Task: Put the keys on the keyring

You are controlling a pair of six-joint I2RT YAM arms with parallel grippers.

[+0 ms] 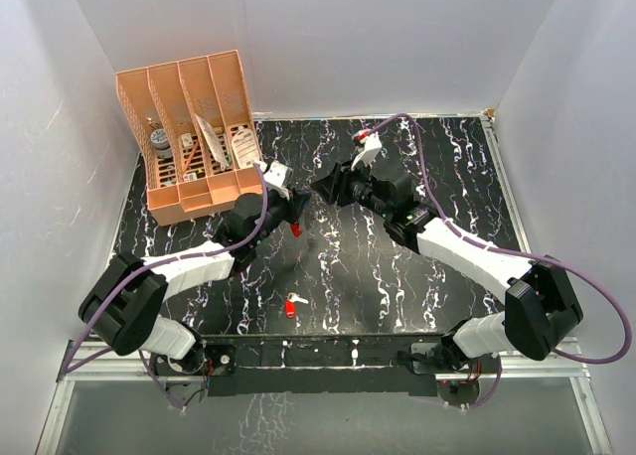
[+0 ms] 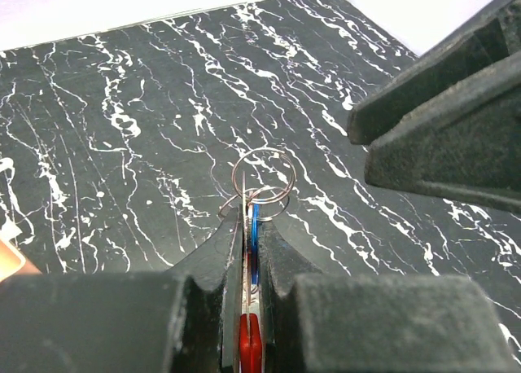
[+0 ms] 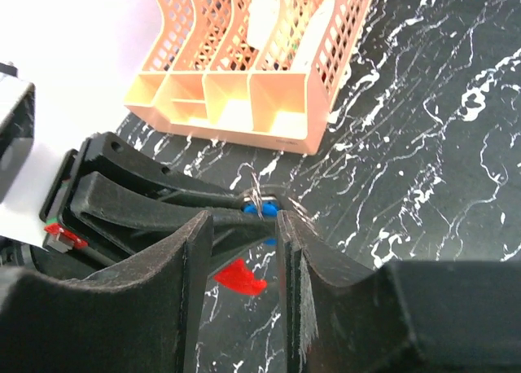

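Black, white-veined table (image 1: 437, 177), enclosed by white walls (image 1: 328, 38); orange organizer (image 1: 194, 137) at rear left. Left gripper (image 1: 295, 209), raised at mid-table, is clamped on the blue key (image 2: 254, 226) and keyring (image 3: 238, 277). Right gripper (image 1: 320, 185) faces it, jaws apart. Red key (image 1: 291, 304) lies near the front edge.

Two thick black fingers of the right gripper (image 3: 244, 226) fill the bottom, with a gap between them. Just past the gap, the left gripper (image 3: 236, 208) reaches in from the left. Its two long black fingers are pressed close on a small key with a blue plastic head (image 3: 251, 213). A thin silver wire ring (image 3: 259, 195) sticks up there, just beside one right fingertip. A red plastic piece (image 3: 238, 277) hangs under the left gripper. Behind them, a peach plastic basket with holes in its walls (image 3: 277, 104) stands on the black table with white streaks (image 3: 440, 145).
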